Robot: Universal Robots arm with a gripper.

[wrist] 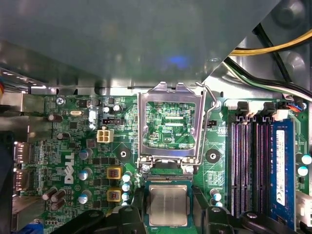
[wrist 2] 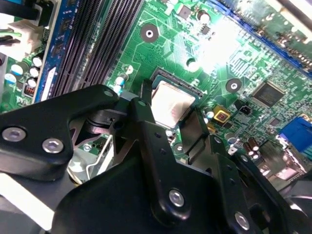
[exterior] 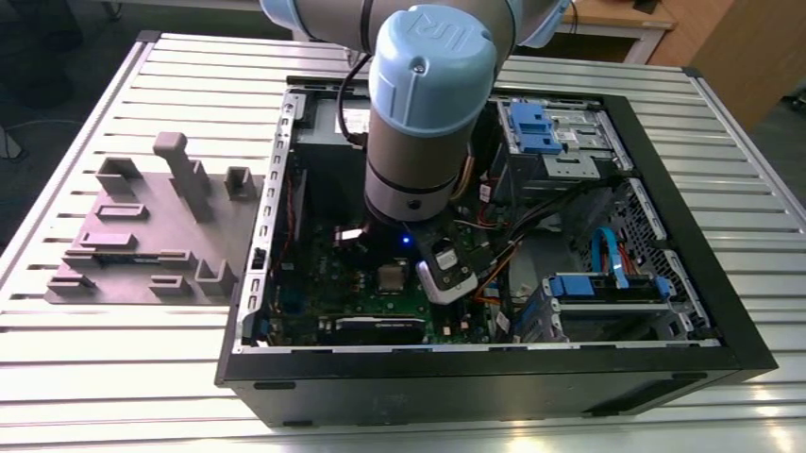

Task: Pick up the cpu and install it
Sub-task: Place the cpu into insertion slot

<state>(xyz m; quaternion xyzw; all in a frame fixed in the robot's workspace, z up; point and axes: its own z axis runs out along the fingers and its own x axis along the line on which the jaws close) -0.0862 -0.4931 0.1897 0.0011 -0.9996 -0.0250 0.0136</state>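
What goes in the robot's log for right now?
gripper: straddling cpu | cpu: held just over motherboard socket | socket frame: flipped open

The arm (exterior: 422, 123) stood nearly upright, its thick grey-and-blue wrist segment (exterior: 416, 179) pointing straight down. The gripper (wrist 2: 170, 112) hung low beneath it, with its black bolted body close to the lens in the second wrist view.

silvery square cpu (wrist: 167, 205), held flat just over socket (wrist: 168, 180)
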